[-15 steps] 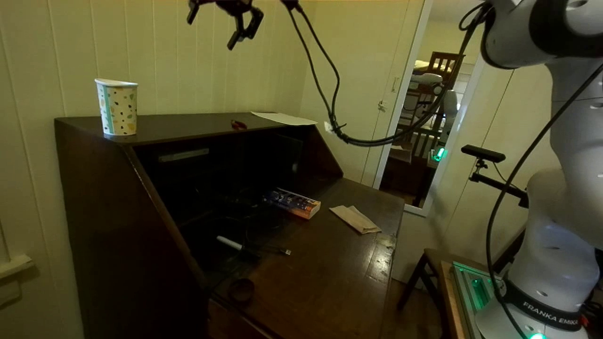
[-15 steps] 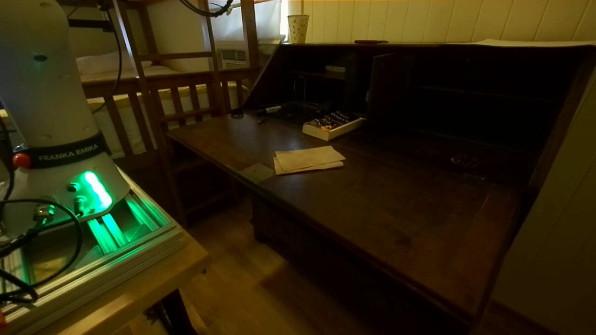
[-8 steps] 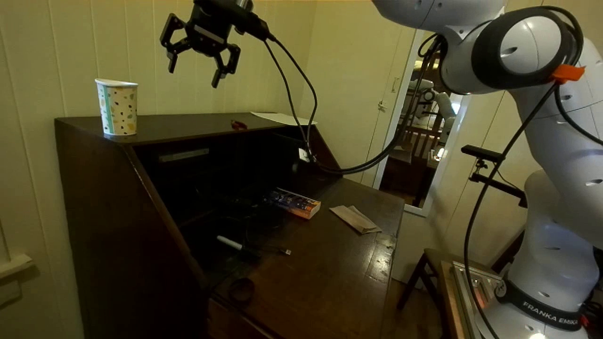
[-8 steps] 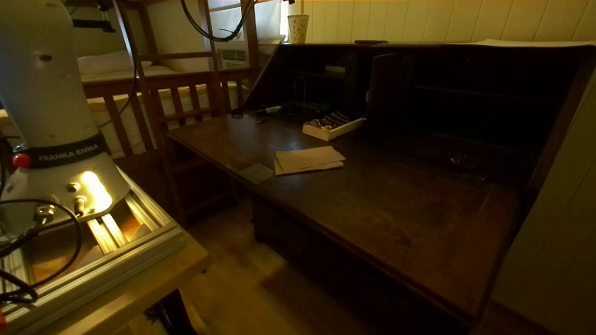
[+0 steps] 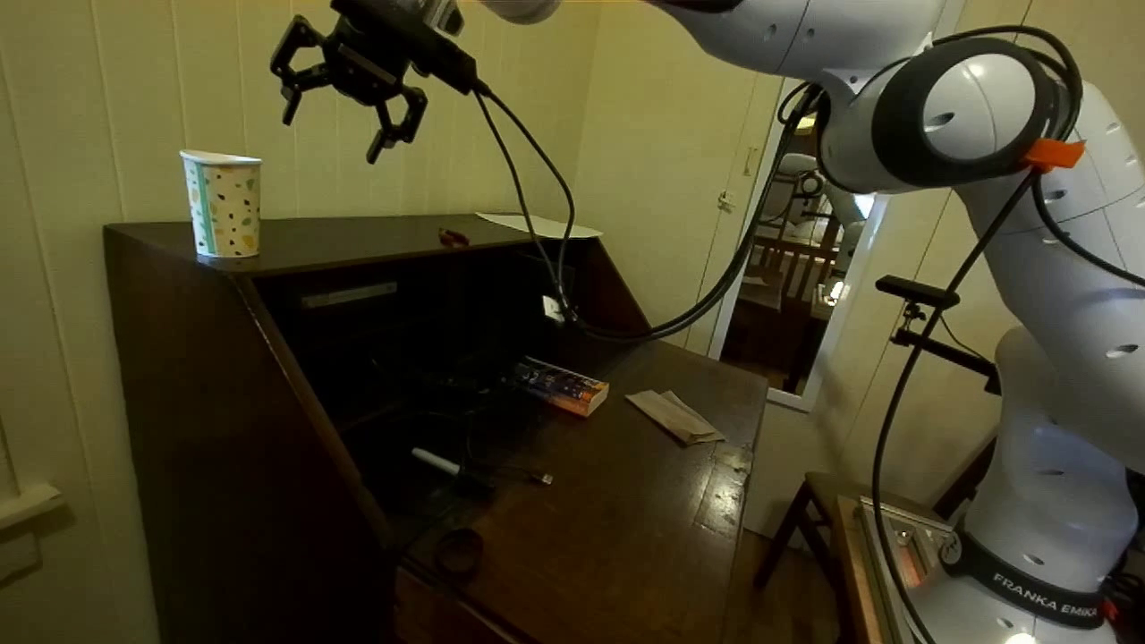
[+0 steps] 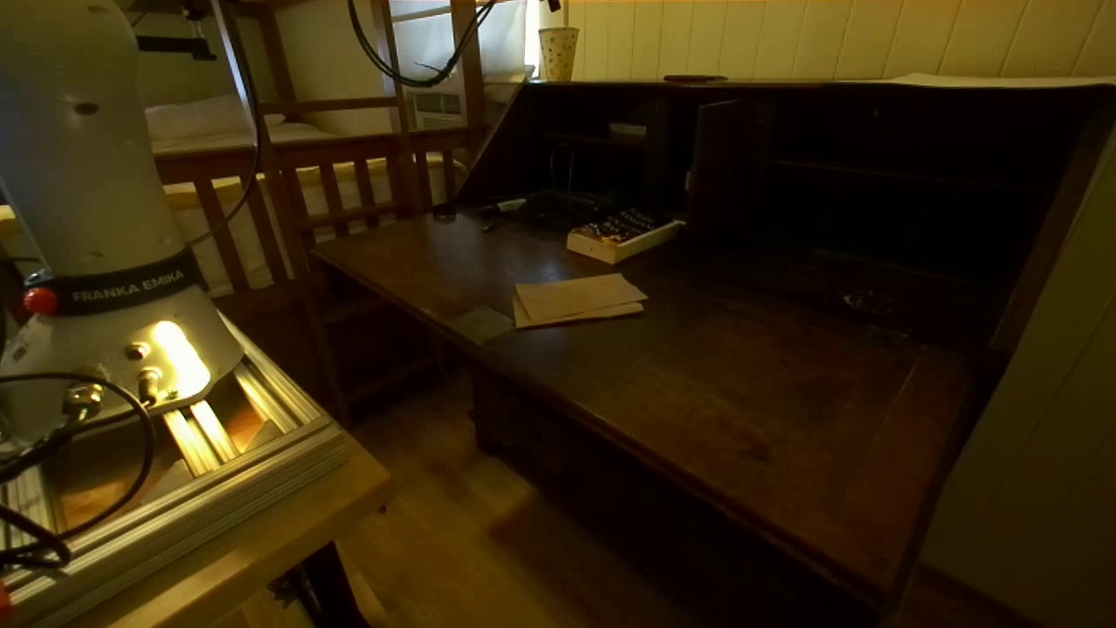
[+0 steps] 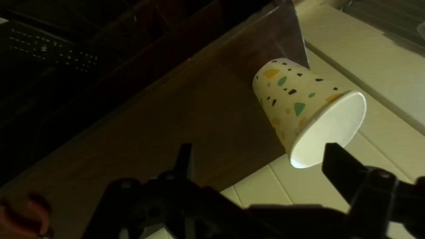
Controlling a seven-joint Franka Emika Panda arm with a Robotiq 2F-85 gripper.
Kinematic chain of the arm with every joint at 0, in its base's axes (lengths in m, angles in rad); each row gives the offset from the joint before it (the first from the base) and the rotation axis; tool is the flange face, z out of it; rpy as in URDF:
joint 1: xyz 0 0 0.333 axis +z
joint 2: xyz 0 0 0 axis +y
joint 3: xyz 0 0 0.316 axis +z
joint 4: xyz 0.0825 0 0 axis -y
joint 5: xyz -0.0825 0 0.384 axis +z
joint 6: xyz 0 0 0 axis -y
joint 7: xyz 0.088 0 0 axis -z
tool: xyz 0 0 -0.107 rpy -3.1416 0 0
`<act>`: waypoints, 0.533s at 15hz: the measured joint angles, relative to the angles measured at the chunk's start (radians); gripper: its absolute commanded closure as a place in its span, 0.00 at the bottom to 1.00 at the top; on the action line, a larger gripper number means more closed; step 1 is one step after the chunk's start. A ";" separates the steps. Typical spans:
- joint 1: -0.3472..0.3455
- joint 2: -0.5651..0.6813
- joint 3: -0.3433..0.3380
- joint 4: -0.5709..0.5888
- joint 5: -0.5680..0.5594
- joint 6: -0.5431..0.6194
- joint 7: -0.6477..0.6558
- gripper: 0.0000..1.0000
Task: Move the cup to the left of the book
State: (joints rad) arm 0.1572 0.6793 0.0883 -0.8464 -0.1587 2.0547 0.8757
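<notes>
The cup (image 5: 225,207), cream-white with coloured flecks, stands upright on the desk's top shelf, near its end; it also shows in an exterior view (image 6: 558,54) and in the wrist view (image 7: 292,99). The book (image 5: 564,386) is a thick paperback with a dark and orange cover, lying on the lower desk surface; it also shows in an exterior view (image 6: 621,234). My gripper (image 5: 331,136) is open and empty, above the shelf and higher than the cup, to the cup's right in that view. In the wrist view the cup is ahead of my fingers (image 7: 259,147), not touched.
Tan folded papers (image 5: 675,416) lie beside the book. A red-handled tool (image 5: 453,237) and a white sheet (image 5: 539,225) lie on the top shelf. A white marker (image 5: 436,461), a cable and a dark ring (image 5: 458,552) lie on the desk. The panelled wall (image 5: 501,116) stands behind.
My gripper has come down into view and moved left toward the cup in an exterior view, staying open. The robot's base light went from green to whitish. Cup and book have not moved.
</notes>
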 measured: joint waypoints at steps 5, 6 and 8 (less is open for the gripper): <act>0.024 0.086 -0.035 0.083 -0.030 0.085 0.054 0.00; 0.024 0.086 -0.035 0.083 -0.030 0.085 0.054 0.00; 0.023 0.085 -0.035 0.083 -0.030 0.085 0.054 0.00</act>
State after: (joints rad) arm 0.1806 0.7640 0.0533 -0.7629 -0.1891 2.1401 0.9296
